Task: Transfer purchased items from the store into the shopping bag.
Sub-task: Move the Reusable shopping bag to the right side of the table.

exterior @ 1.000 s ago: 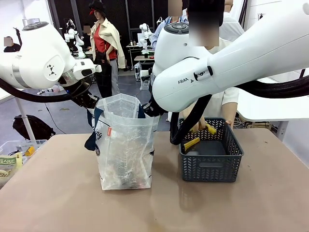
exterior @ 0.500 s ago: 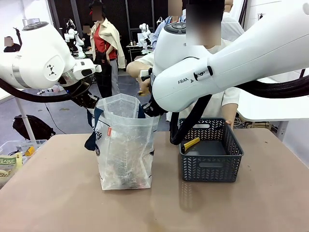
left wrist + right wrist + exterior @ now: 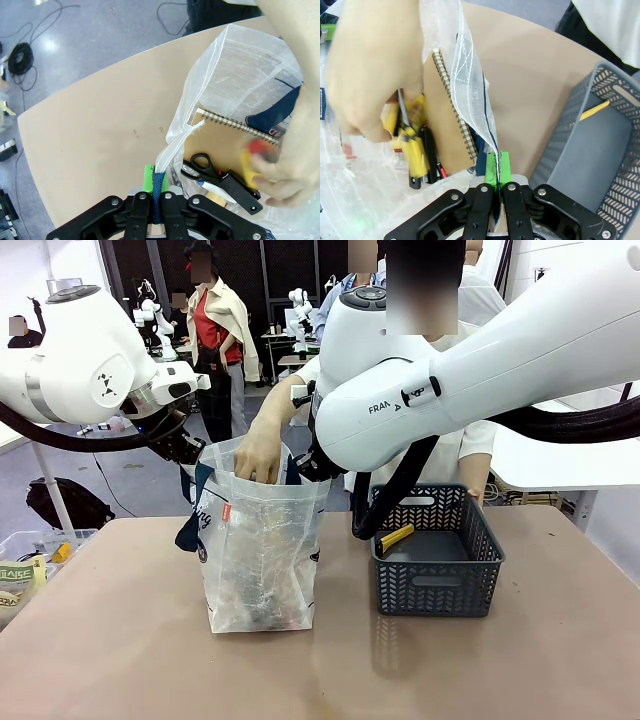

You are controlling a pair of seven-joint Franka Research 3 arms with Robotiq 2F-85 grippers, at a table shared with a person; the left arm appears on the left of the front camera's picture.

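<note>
The shopping bag (image 3: 260, 540) stands upright at the table's centre-left, its mouth held wide. My left gripper (image 3: 157, 187) is shut on the bag's navy strap handle (image 3: 159, 181). At the opposite rim, my right gripper (image 3: 496, 172) is shut on the bag's thin plastic edge (image 3: 475, 95). A person's hand (image 3: 258, 455) reaches into the mouth, holding a yellow piece (image 3: 412, 145). Inside lie a spiral notebook (image 3: 235, 127) and black-handled scissors (image 3: 205, 165). The store (image 3: 435, 560), a dark grey lattice basket, sits right of the bag with one yellow piece (image 3: 397, 536) in it.
A clear plastic bin (image 3: 30, 550) with small goods sits at the table's left edge. The person stands behind the table, between bag and basket. My big right arm (image 3: 450, 380) spans the upper right. Bare tabletop (image 3: 320, 680) stretches in front.
The person's hand lifted a yellow piece out of the basket, carried it left and lowered it into the bag's mouth. Both arms and the bag held still.
</note>
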